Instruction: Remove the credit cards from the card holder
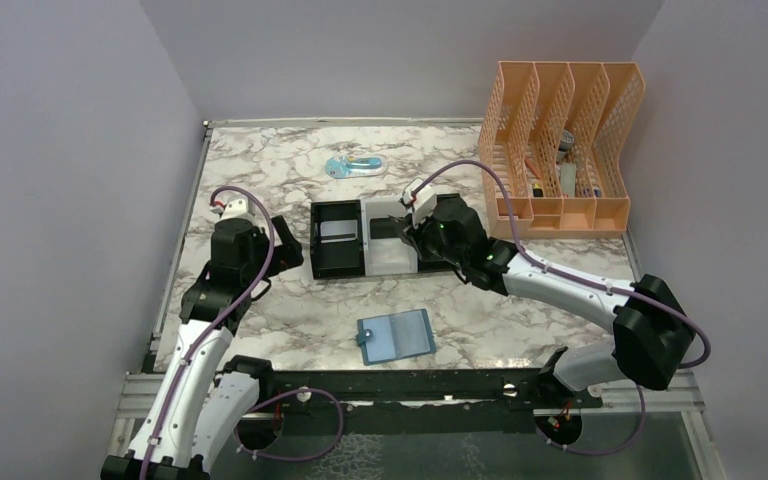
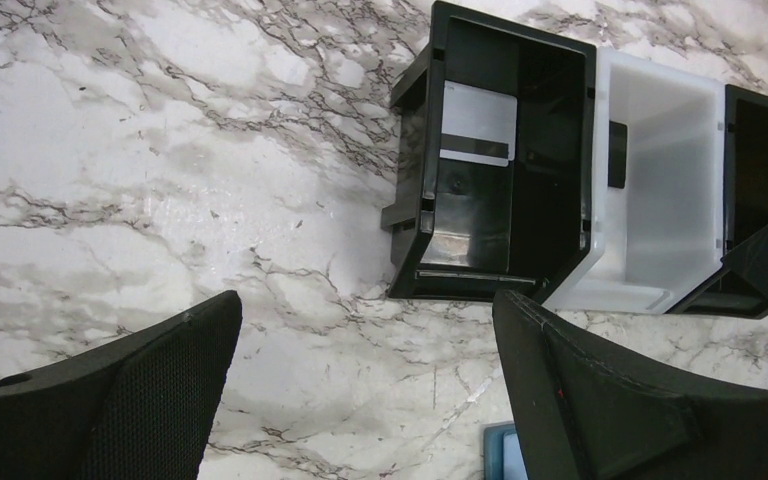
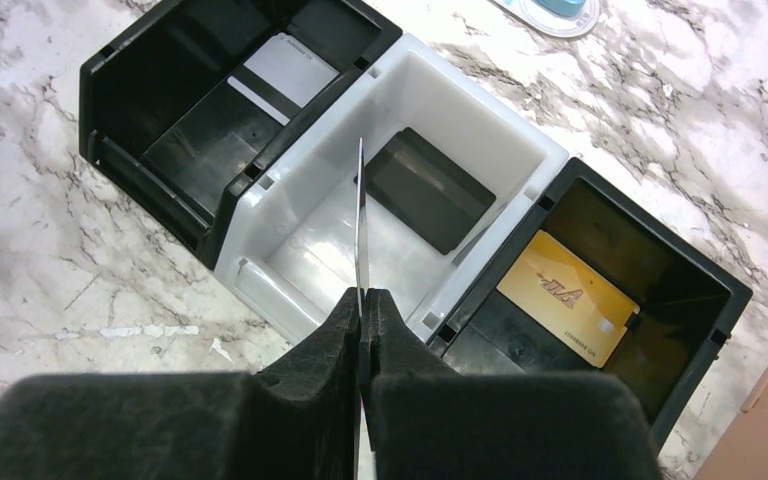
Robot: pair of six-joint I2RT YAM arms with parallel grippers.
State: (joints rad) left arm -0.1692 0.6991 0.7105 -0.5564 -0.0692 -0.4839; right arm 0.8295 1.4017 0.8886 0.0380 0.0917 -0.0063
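Card holder (image 1: 395, 337) lies open and flat on the marble table (image 1: 290, 312), paler inside face up. It sits near the front edge between your two arm bases, well apart from both grippers and touched by neither. Whether any card sits in it can't be told from the top view.

Your right gripper (image 3: 362, 298) has its fingers pressed together on a thin card (image 3: 361, 215). The card is seen edge-on, standing upright out of the fingertips, so its face is not readable. It hangs over the white middle compartment of the three-part tray (image 1: 337, 272), just by the wall shared with the right black compartment.

Tray contents:
- A dark card (image 3: 428, 190) lies flat in the white middle compartment.
- A gold card (image 3: 565, 298) lies flat in the right black compartment.
- A pale silver card (image 3: 285, 68) lies at the far end of the left black compartment.

Your left gripper (image 2: 365, 300) is spread wide and holds nothing. It hovers over bare marble just left of the tray and touches nothing. One corner of the card holder shows at the bottom edge of the left wrist view, beside the right finger.

An orange file rack (image 1: 560, 213) stands at the far right with a few small items in its slots. A small blue-and-clear item (image 1: 353, 166) lies behind the tray; what it is can't be told.
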